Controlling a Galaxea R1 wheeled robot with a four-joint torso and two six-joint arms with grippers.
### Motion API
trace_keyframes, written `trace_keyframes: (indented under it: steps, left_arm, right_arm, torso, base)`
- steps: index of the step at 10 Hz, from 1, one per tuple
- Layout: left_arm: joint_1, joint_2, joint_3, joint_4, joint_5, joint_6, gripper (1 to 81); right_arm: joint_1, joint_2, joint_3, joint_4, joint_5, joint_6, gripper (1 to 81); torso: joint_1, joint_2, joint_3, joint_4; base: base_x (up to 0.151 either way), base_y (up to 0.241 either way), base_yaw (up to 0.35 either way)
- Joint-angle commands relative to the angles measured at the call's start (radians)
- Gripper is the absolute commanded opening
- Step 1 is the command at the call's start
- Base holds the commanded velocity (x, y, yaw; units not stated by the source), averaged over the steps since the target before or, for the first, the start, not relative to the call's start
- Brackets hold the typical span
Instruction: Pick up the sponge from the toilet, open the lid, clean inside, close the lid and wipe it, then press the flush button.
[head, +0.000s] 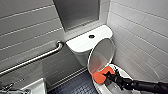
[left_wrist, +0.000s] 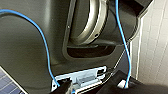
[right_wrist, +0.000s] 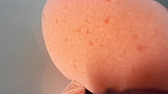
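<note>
Sponge (head: 100, 75) was what caught my eye in the head view. It was bright orange-red and pinched in the jaws of the right gripper (head: 110, 76), whose dark arm reached in from the lower right. It sat at the back rim of the toilet (head: 100, 88) bowl, just beside the lower edge of the lid (head: 101, 55), which stood raised and leaned back toward the tank. The flush button (head: 91, 36) sat dark on the white tank cover, well apart from the gripper. A steel grab bar (head: 37, 58) ran along the tiled wall to the left.

From the left wrist view I saw mostly the robot's own dark body and blue cables (left_wrist: 45, 47), with pale wall tile at one side. The left gripper (left_wrist: 91, 87) was only dark shapes at the edge, and its jaws were open.

In the right wrist view the sponge (right_wrist: 105, 45) loomed close and porous against a smooth white surface (right_wrist: 20, 50). Whether that was bowl or lid I could not say.

With the lid up and the sponge at the rim, I took the step in hand to be cleaning inside the bowl. By my reckoning the next move called for a firm hold, a dip below the rim and a sweep along the inner wall, without knocking the raised lid.
</note>
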Motion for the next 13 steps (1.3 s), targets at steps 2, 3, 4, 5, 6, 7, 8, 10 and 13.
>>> trace_keyframes:
  steps: [2, 3, 4, 5, 6, 7, 8, 10, 13]
  left_arm:
    - [0.048, -0.013, 0.007, 0.01, 0.037, 0.005, 81.1]
    - [0.05, -0.013, 0.007, 0.01, 0.037, 0.005, 81.1]
    - [0.048, -0.011, 0.005, 0.01, 0.037, 0.005, 81.1]
    - [0.048, -0.011, 0.007, 0.01, 0.037, 0.005, 81.1]
    - [0.05, -0.013, 0.007, 0.01, 0.037, 0.005, 81.1]
    - [0.05, -0.015, 0.007, 0.01, 0.037, 0.005, 81.1]
    - [0.05, -0.013, 0.007, 0.011, 0.037, 0.005, 81.1]
    - [0.05, -0.013, 0.007, 0.014, 0.037, 0.006, 81.1]
    - [0.05, -0.015, 0.007, 0.019, 0.036, 0.006, 81.1]
  right_arm:
    - [0.023, 0.109, -0.107, -0.022, -0.152, 0.001, 1.0]
    - [-0.004, 0.119, -0.139, -0.028, -0.177, 0.001, 1.0]
    - [-0.029, 0.126, -0.161, -0.031, -0.188, 0.001, 1.0]
    - [-0.055, 0.121, -0.162, -0.031, -0.188, 0.004, 1.0]
    - [-0.079, 0.092, -0.128, -0.031, -0.18, 0.004, 1.0]
    - [-0.095, 0.055, -0.064, -0.047, -0.151, 0.004, 1.0]
    - [-0.115, 0.011, 0.017, -0.066, -0.087, 0.004, 1.0]
    - [-0.165, -0.032, 0.094, -0.1, -0.048, 0.007, 1.0]
    - [-0.236, -0.066, 0.14, -0.129, 0.015, 0.011, 1.0]
  torso:
    - [0.0, 0.0, 0.0, 0.0]
    - [0.0, 0.0, 0.0, 0.0]
    - [0.0, 0.0, 0.0, 0.0]
    - [0.0, 0.0, 0.0, 0.0]
    - [0.0, 0.0, 0.0, 0.0]
    - [0.0, 0.0, 0.0, 0.0]
    - [0.0, 0.0, 0.0, 0.0]
    - [0.0, 0.0, 0.0, 0.0]
    - [0.0, 0.0, 0.0, 0.0]
  base:
    - [0.0, 0.0, 0.0]
    - [0.0, 0.0, 0.0]
    - [0.0, 0.0, 0.0]
    - [0.0, 0.0, 0.0]
    - [0.0, 0.0, 0.0]
    - [0.0, 0.0, 0.0]
    - [0.0, 0.0, 0.0]
    - [0.0, 0.0, 0.0]
    - [0.0, 0.0, 0.0]
